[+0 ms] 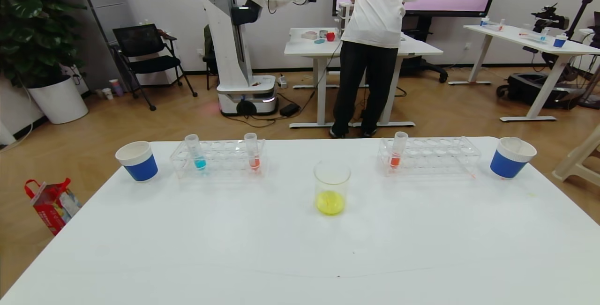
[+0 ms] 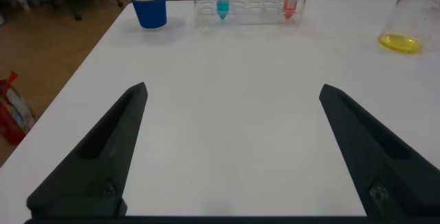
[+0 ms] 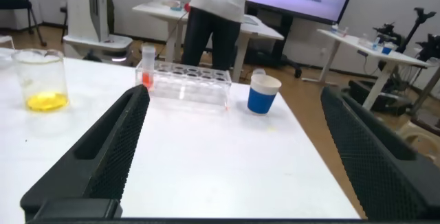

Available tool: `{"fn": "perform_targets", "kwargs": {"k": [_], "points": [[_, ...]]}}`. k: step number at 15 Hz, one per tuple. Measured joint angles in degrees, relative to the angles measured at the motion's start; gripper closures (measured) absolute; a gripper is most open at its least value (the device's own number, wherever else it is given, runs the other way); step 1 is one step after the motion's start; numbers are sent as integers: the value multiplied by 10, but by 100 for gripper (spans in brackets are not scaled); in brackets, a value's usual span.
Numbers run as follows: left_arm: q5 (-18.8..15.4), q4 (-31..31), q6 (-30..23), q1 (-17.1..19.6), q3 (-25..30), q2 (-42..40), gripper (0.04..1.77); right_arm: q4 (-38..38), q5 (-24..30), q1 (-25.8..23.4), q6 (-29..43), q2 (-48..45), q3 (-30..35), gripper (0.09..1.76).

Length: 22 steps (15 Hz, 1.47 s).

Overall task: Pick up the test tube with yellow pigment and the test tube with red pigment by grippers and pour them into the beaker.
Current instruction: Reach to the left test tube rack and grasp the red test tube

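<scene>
Both grippers released, held back at the near edge.

My left gripper (image 2: 227, 155) and right gripper (image 3: 230, 159) gaped over bare table (image 1: 234, 249), holding nothing. The beaker (image 1: 332, 188) stood centred between 2 racks, within either arm's reach, yellow liquid already inside. I judged the red pigment tube (image 1: 397, 150) waited in the far right rack (image 1: 429, 155); no yellow tube showed.
</scene>
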State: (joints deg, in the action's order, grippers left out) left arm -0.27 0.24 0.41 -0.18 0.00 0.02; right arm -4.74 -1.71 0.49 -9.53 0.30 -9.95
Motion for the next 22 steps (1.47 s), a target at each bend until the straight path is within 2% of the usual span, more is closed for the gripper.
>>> {"fn": "perform_targets", "kwargs": {"k": [2, 5, 22], "points": [[0, 0, 0, 0, 0, 0, 7, -20, 9, 0, 2, -3, 61, 11], [0, 0, 0, 0, 0, 0, 7, 47, 28, 0, 39, -3, 95, 11], [0, 0, 2, 0, 0, 0, 7, 51, 24, 0, 64, -3, 99, 11]]}}
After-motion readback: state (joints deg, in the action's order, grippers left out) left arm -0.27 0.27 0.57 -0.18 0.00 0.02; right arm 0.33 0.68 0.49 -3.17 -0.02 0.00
